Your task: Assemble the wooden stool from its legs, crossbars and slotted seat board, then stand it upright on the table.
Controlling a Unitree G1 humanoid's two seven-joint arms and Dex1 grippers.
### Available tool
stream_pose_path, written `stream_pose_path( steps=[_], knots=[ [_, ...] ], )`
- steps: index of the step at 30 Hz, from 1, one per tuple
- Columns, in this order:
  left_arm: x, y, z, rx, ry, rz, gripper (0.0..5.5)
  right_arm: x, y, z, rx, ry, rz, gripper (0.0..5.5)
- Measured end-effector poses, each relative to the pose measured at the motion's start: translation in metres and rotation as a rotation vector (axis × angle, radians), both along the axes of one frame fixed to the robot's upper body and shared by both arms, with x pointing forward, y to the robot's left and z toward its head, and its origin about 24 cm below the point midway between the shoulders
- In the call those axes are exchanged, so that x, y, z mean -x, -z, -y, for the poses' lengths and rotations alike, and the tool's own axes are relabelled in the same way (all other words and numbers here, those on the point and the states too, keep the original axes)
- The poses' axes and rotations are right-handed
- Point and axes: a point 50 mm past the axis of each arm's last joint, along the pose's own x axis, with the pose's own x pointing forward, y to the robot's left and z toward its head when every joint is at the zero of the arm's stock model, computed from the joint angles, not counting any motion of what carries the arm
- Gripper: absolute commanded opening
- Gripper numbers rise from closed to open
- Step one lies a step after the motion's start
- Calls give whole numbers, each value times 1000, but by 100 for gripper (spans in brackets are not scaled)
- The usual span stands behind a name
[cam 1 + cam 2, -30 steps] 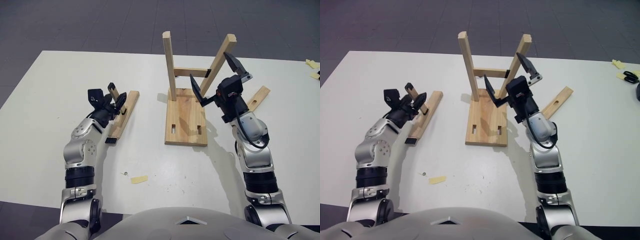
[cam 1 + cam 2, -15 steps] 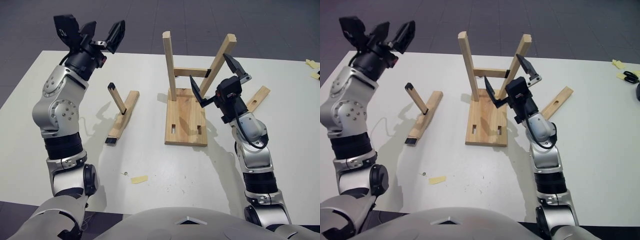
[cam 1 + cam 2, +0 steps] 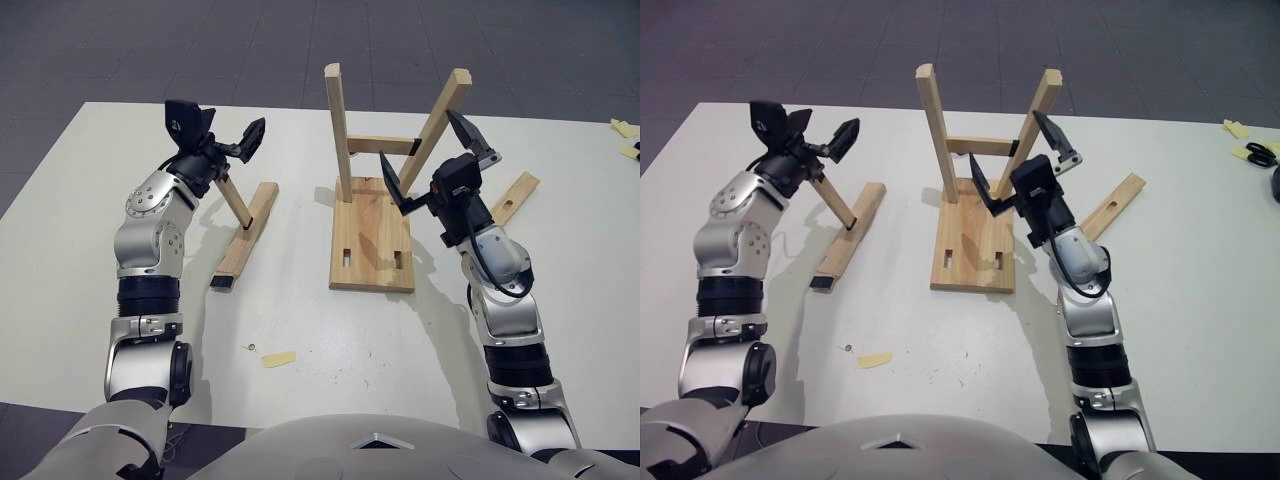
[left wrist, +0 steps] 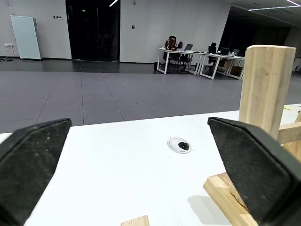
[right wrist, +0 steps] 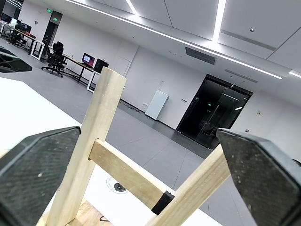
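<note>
On the table (image 3: 80,230), left side: left gripper (image 3: 220,135) hovered spread wide above the crossbar stub (image 3: 233,197), which stood up from a loose leg (image 3: 248,225) lying flat. Risk: an off-centre close could tip that piece or work the stub out of its joint. Centre: slotted seat board (image 3: 372,235) lay flat, left upright leg (image 3: 338,130) and right upright leg (image 3: 440,118) standing in it, near slots unfilled. Right gripper (image 3: 432,160), jaws apart, straddled the right upright leg; contact could not be judged. Risk: a sideways nudge might lever that leg loose or slide the board. Far right: spare leg (image 3: 516,196) lay apart.
</note>
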Motion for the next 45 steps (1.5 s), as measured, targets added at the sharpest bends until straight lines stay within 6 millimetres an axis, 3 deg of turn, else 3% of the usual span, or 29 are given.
stream_pose_path(
  steps=[7, 9, 13, 16, 20, 24, 31, 36, 45],
  knots=[
    [3, -10, 2, 60, -35, -20, 539, 1, 1, -2, -7, -1, -4, 540],
    [3, -23, 4, 78, -33, 12, 539, 1, 2, -3, -12, -2, -6, 540],
    [3, -68, 15, 78, 12, 149, 539, 2, 2, -5, -18, -9, -5, 540],
    [5, -77, 17, 62, 24, 168, 539, 2, 2, -5, -20, -5, -2, 540],
    [4, -70, 16, 36, 47, 141, 539, 3, 0, -5, -22, -4, 4, 540],
    [-10, -5, 12, -74, 4, -34, 539, 4, 1, -5, -29, 4, -2, 540],
    [-9, -9, 10, 41, 41, -31, 539, 8, 5, -4, -41, 21, -27, 540],
    [-5, -35, 9, 85, 42, 42, 539, 8, 6, -3, -44, 28, -28, 540],
    [2, -98, 10, 114, 51, 233, 539, 8, 5, -3, -46, 31, -27, 540]
  ],
)
